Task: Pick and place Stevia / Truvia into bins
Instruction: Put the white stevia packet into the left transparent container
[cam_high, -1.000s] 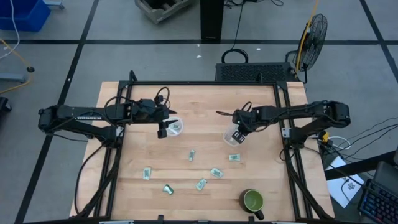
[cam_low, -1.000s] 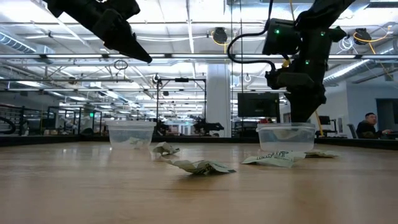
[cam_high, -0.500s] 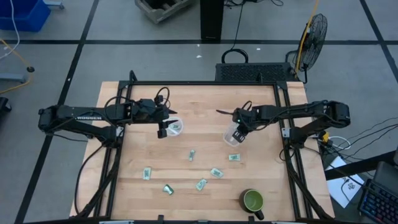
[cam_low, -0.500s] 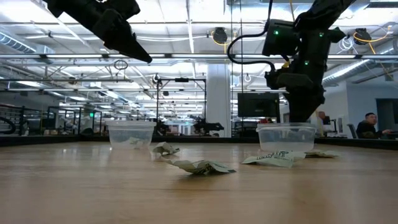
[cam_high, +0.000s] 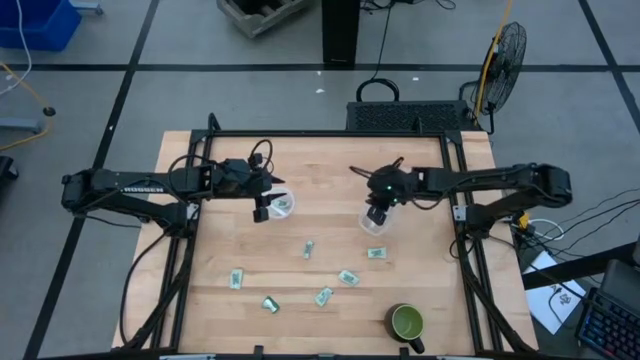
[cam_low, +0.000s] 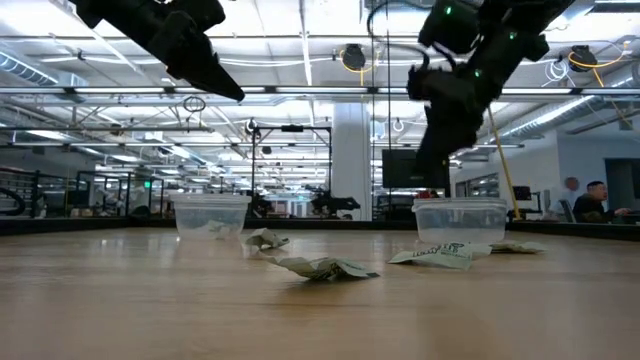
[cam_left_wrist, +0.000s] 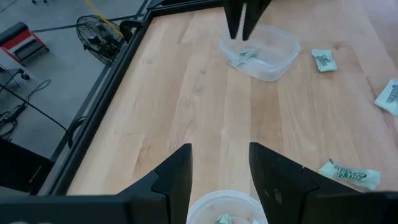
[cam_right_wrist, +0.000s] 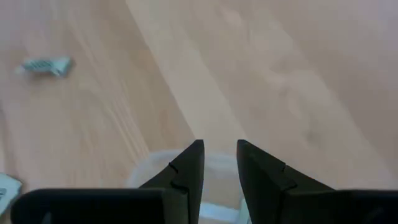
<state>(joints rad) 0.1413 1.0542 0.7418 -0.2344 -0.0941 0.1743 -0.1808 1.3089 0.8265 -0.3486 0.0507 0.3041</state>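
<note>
White lettering runs along the left arm in the high view, too small to make out. The printing on the green-and-white packets cannot be read either.

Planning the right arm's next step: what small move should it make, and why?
Probably swing toward the nearest loose packet and descend. The right gripper hangs open and empty above its cup, which already holds a packet in the left wrist view, while more lie on the table.
</note>
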